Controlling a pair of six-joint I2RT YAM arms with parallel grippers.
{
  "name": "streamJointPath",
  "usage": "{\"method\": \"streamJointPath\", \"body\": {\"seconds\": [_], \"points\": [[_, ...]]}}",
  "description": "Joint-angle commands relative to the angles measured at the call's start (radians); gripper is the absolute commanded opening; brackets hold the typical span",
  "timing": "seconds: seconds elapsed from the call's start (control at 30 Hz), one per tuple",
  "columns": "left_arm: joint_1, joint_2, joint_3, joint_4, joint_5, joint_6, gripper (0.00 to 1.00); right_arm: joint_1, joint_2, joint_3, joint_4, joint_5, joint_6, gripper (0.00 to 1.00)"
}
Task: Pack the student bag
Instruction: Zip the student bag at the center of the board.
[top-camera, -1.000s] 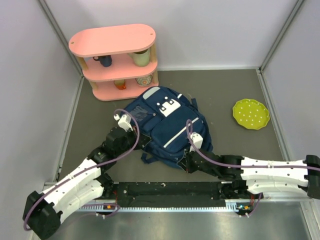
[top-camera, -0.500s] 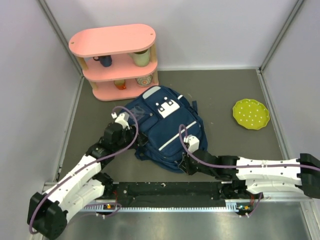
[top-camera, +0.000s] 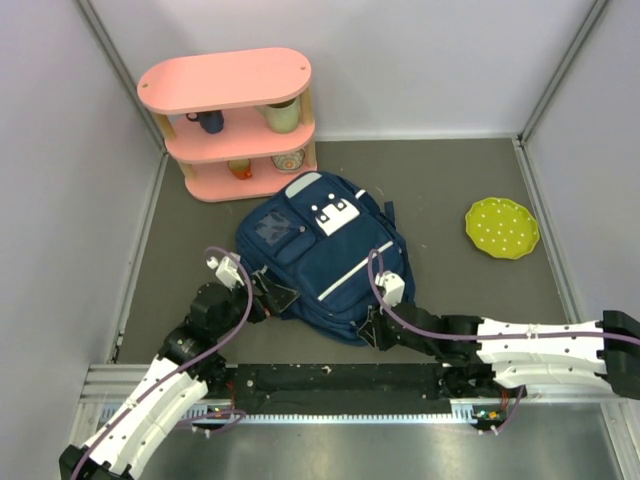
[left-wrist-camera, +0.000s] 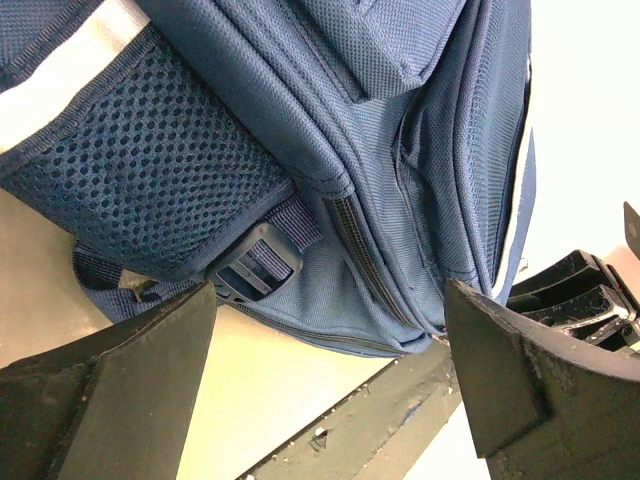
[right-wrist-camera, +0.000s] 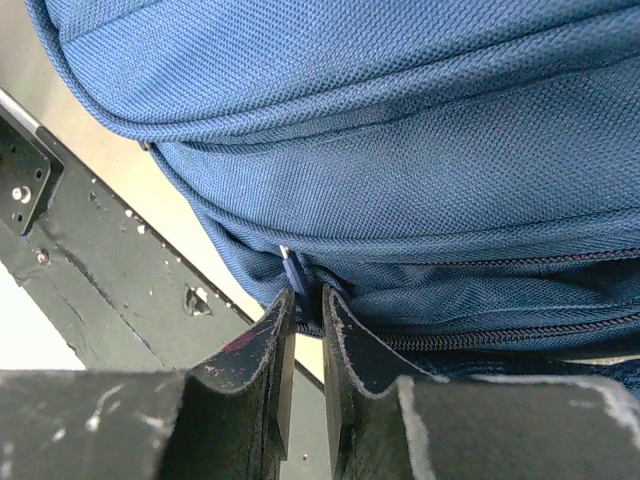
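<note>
at centre frame from above, spotting student bag (top-camera: 320, 250) flat, front up. noting left gripper (left-wrist-camera: 325, 300) splayed wide by mesh pocket (left-wrist-camera: 150, 170). finding right gripper (right-wrist-camera: 305, 295) barely parted at zipper pull (right-wrist-camera: 292, 268), presumably to unzip; gripping or not, cannot tell.

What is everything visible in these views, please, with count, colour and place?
student bag: 1, navy with white patches, table centre
shelf unit: 1, pink, far left
mug: 1, dark blue, middle tier, left
cup: 1, pale green, middle tier, right
small item: 1, orange, bottom tier, left
bowl: 1, patterned, bottom tier, right
plate: 1, lime green, dotted, table's right
table: 1, grey, under everything
left pincer: 1, black, open, facing the bag's mesh pocket
right pincer: 1, black, narrow gap, at the bag's zip pull; grip unclear
</note>
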Motion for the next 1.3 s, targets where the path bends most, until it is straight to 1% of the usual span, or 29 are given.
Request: {"method": "streamJointPath", "body": {"seconds": [0.0,0.27,0.57,0.77,0.83,0.93,0.97,1.03,1.07,1.27], "points": [[-0.005,-0.001,0.009,0.052,0.004,-0.046,0.99,-0.012,-0.004,-0.009,0.009,0.042,0.010,0.17],[-0.008,0.016,0.026,0.068,0.021,-0.040,0.99,-0.010,0.068,0.026,0.032,0.070,0.024,0.22],[-0.010,0.028,-0.027,0.115,0.046,-0.055,0.99,-0.010,0.131,0.082,0.043,0.101,-0.002,0.28],[-0.010,0.032,-0.035,0.135,0.058,-0.055,0.99,-0.010,0.168,0.105,0.039,0.125,-0.007,0.28],[-0.011,0.030,-0.035,0.140,0.061,-0.058,0.99,-0.010,0.174,0.108,0.040,0.134,-0.010,0.26],[-0.011,0.025,-0.043,0.149,0.066,-0.064,0.99,-0.010,0.185,0.115,0.040,0.147,-0.011,0.17],[-0.011,0.022,-0.047,0.147,0.066,-0.069,0.98,-0.010,0.187,0.120,0.040,0.148,-0.014,0.11],[-0.011,0.015,-0.052,0.147,0.067,-0.075,0.97,-0.010,0.193,0.126,0.039,0.156,-0.024,0.01],[-0.011,0.013,-0.057,0.147,0.066,-0.079,0.97,-0.012,0.193,0.129,0.034,0.156,-0.025,0.00],[-0.016,0.002,-0.049,0.150,0.055,-0.090,0.95,-0.010,0.159,0.137,0.023,0.116,-0.082,0.00]]}}
